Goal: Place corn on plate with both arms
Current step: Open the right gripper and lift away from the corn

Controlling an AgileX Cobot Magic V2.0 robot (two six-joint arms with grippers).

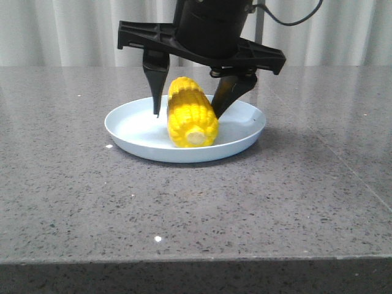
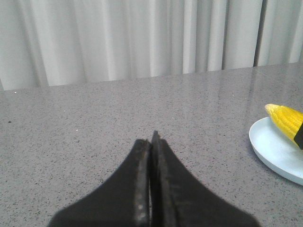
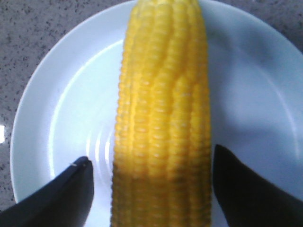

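The yellow corn (image 1: 191, 113) lies on the pale blue plate (image 1: 128, 125), its cream stub end towards the table's front edge. My right gripper (image 1: 186, 116) hangs over the plate, open, one finger on each side of the corn. In the right wrist view the corn (image 3: 163, 94) lies between the fingertips of the gripper (image 3: 150, 155), with a gap of plate (image 3: 61, 118) on the left side only. My left gripper (image 2: 152, 137) is shut and empty above bare table; its view shows the plate (image 2: 274, 146) and the corn's tip (image 2: 284, 118) off to one side. It does not show in the front view.
The grey speckled tabletop (image 1: 275, 196) spreads around the plate. A white curtain (image 1: 61, 30) hangs behind the table's far edge.
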